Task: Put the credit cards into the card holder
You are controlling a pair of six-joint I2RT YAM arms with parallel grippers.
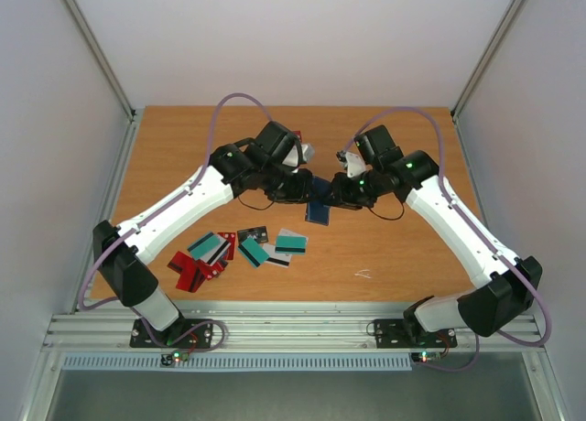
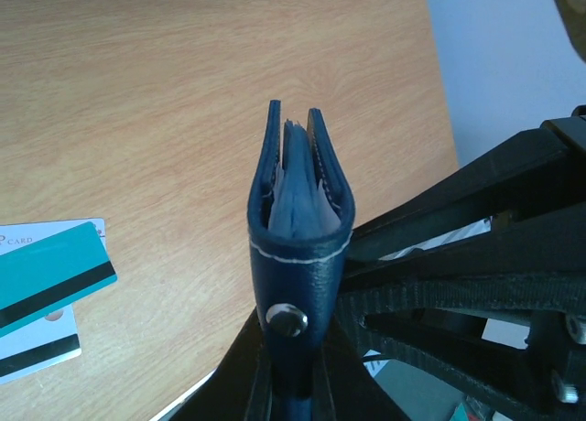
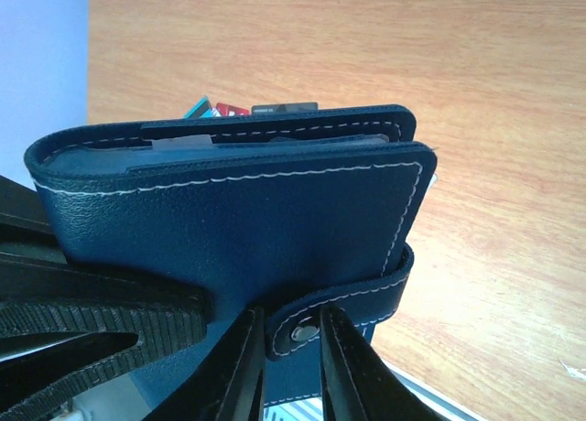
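Looking at the card holder [image 1: 318,210], you find a dark navy leather wallet with white stitching, raised above the middle of the table [image 1: 183,156] between the two arms. Edge-on from the left wrist, its two covers stand slightly parted, with paler grey-blue pockets between them. Its strap wraps round one side and ends in a small metal snap [image 3: 300,332]. The left gripper [image 2: 291,375] clenches the wallet's lower end, fingers tight against both covers. The right gripper [image 3: 293,348] has its fingers nearly together, pinching the snap tab, one finger against each edge. Your credit cards [image 1: 238,249] lie scattered on the wood in a loose cluster, towards the left arm's base.
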